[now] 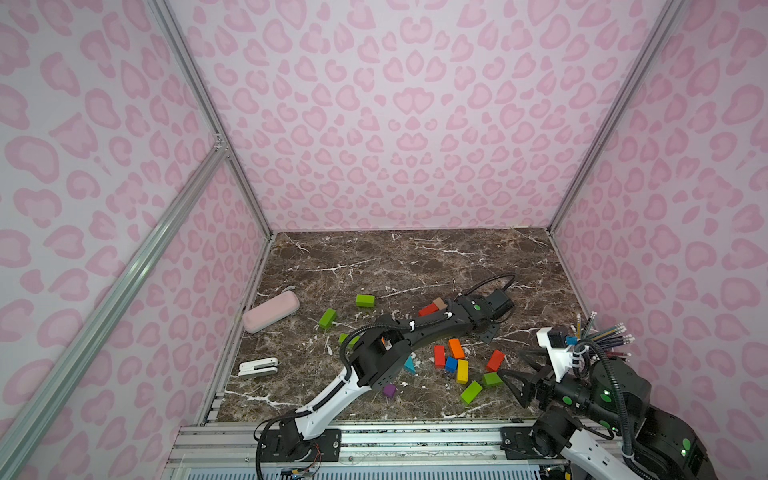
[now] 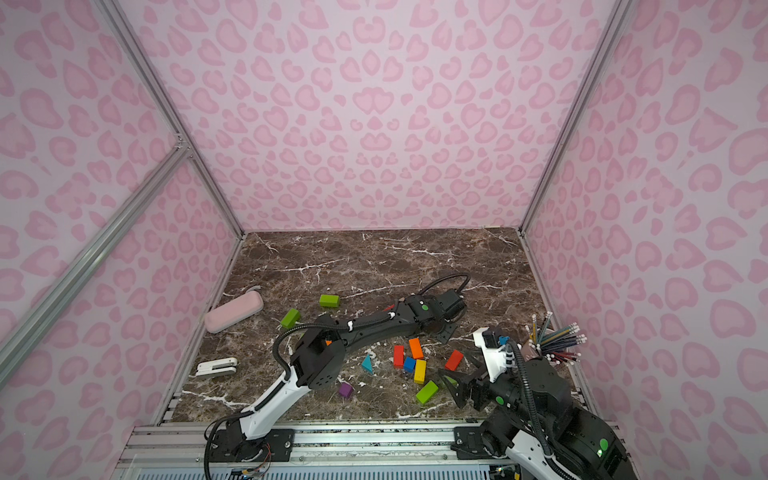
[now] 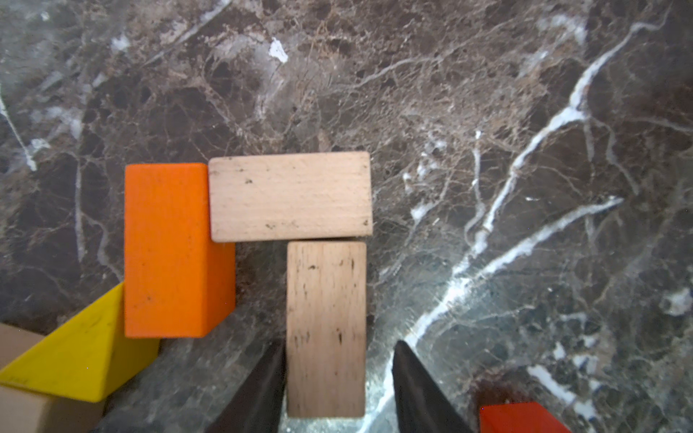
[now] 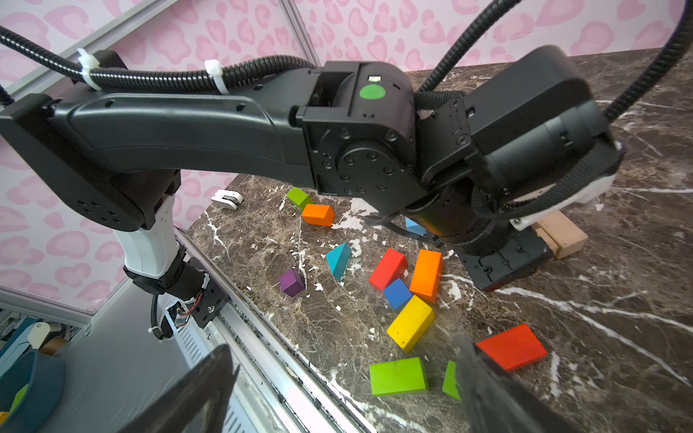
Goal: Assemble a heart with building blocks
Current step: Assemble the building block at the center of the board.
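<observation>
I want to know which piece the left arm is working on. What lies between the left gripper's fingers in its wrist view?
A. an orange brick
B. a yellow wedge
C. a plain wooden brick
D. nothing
C: a plain wooden brick lies between the fingers of the left gripper, its far end against a second plain brick set crosswise; the orange brick and yellow wedge sit outside them.

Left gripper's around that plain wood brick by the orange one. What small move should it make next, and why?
Probably lift the left gripper straight up. The plain brick between its jaws already butts against the crosswise plain brick beside the orange brick. The jaws look open: one finger touches it, the other stands clear, so pulling sideways might drag it.
</observation>
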Robot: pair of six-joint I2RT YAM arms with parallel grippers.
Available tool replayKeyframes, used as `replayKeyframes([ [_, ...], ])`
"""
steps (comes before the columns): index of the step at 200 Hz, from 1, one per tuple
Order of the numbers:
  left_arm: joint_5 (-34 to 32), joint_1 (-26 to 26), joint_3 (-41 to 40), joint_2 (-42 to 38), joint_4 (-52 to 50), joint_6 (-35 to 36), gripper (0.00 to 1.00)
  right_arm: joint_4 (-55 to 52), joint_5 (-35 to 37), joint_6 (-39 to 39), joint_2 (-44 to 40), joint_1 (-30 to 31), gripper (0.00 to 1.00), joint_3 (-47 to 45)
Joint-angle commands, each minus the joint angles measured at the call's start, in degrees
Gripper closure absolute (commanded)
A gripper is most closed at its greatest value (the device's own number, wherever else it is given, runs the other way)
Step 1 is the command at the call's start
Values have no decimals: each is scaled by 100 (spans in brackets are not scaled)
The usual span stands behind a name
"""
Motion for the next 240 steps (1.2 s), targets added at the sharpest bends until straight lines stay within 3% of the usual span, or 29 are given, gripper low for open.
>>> replayKeyframes([
  [1, -133, -3, 32, -178, 160, 16, 46, 166, 24, 54, 78, 13, 5, 57],
  [60, -43, 74, 39, -816, 57, 56, 30, 674, -186, 226, 404, 9, 5, 169],
  [136, 416, 768, -624, -2155, 201, 302, 25, 1520, -262, 313, 1472, 13, 5, 266],
  [165, 665, 1263, -1565, -3084, 541, 447, 24, 1702, 35, 339, 1908, 13, 6, 271],
  [202, 1306, 1971, -3445, -4676, 1389, 854, 23, 1841, 884, 525, 2346, 13, 5, 188],
  [240, 1899, 2199, -4952, -6150, 1746, 1653, 20, 2155, 1057, 551, 2898, -4, 5, -39],
])
